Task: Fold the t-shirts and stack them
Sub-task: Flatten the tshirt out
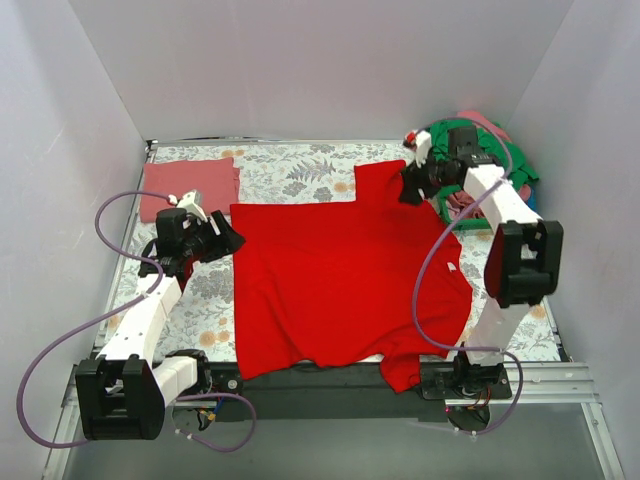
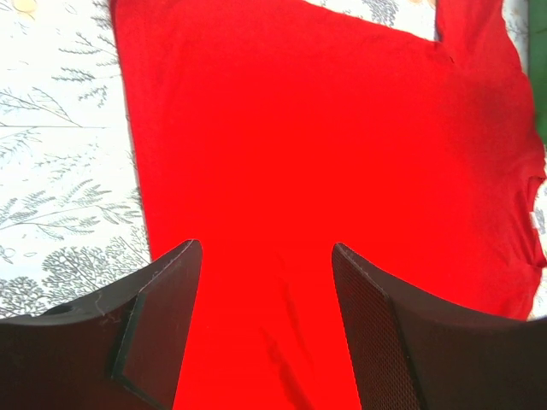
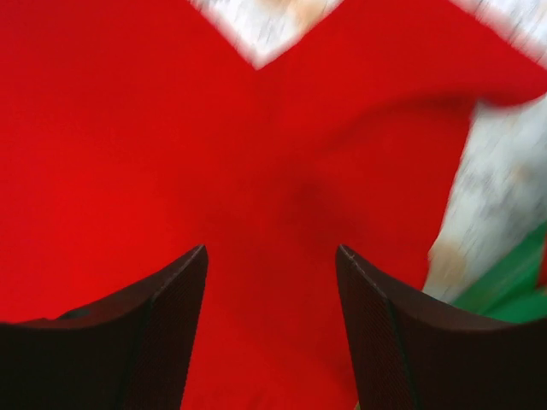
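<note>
Hovering over the red t-shirt (image 1: 340, 280) spread mid-table, left gripper (image 1: 226, 240) at hem corner, right gripper (image 1: 408, 186) at far sleeve, jaws wide, empty (risking pinching tablecloth (image 1: 290, 175) too, dragging everything).

We see plain white walls (image 1: 300, 60) on three sides of the table (image 1: 560, 376). A grey cloth (image 1: 290, 175) with flowers covers it. The light is bright.

A grey floral tablecloth (image 1: 300, 175) lies spread flat. Plain white walls (image 1: 330, 70) close three sides. A metal rail (image 1: 560, 385) lines the near edge.
</note>
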Controlling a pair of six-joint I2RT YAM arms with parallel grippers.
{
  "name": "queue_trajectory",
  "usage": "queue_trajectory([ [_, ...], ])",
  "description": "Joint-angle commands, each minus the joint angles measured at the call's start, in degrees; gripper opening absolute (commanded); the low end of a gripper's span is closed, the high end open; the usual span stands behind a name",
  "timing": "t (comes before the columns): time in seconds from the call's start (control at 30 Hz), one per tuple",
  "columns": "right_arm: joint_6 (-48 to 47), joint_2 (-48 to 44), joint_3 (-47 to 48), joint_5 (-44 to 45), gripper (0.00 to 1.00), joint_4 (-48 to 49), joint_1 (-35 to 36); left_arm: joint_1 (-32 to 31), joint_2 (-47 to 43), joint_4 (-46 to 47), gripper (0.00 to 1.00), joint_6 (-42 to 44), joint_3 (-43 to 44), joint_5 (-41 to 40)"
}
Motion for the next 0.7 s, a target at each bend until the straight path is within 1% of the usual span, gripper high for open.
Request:
queue_trajectory([
  [0.0, -8.51, -8.43, -10.77, 6.06, 0.67, -7.16, -1.97, -0.21, -2.13, 0.19, 0.61, -0.55, -1.05, 2.72],
  [0.03, -8.78, -11.49, -16.11, 6.6, 0.65, -7.16, -2.59, -0.21, -2.13, 0.28, 0.61, -0.72, -1.14, 3.95],
  [0.1, -9.31, -13.89, -20.71, 8.52, 0.62, -7.07, -3.91, -0.21, -1.86, 0.45, 0.61, -1.68, -1.76, 5.1],
  [0.17, -9.66, -15.82, -25.62, 10.02, 0.57, -6.98, -4.53, -0.21, -0.64, 0.36, 0.61, -2.22, -1.93, 6.41],
  [0.2, -9.66, -16.09, -26.7, 10.99, 0.56, -6.9, -4.45, -0.21, -0.11, 0.1, 0.61, -2.74, -2.02, 6.77],
  [0.23, -9.57, -16.27, -28.36, 11.08, 0.52, -6.81, -4.53, -0.21, 1.11, -0.25, 0.61, -3.01, -1.94, 6.77],
  [0.27, -9.4, -16.36, -28.99, 10.82, 0.51, -6.63, -6.19, -0.21, 1.65, -0.34, 0.61, -3.27, -2.02, 6.94],
  [0.33, -8.7, -16.45, -30.3, 10.38, 0.47, -6.11, -7.08, -0.21, 2.53, -0.87, 0.59, -4.06, -2.11, 7.03],
  [0.47, -8.25, -16.8, -33.12, 10.99, 0.47, -4.62, -7.96, -0.21, 6.38, -1.22, 0.54, -6.08, -2.55, 6.6],
  [0.57, -8.6, -16.8, -34.35, 11.09, 0.47, -4.35, -8.57, -0.38, 8.94, -2.53, 0.49, -6.61, -1.68, 4.84],
  [0.67, -9.13, -16.53, -35.14, 11.0, 0.47, -4.35, -8.58, -0.3, 12.19, -3.5, 0.42, -7.14, -1.06, 2.29],
])
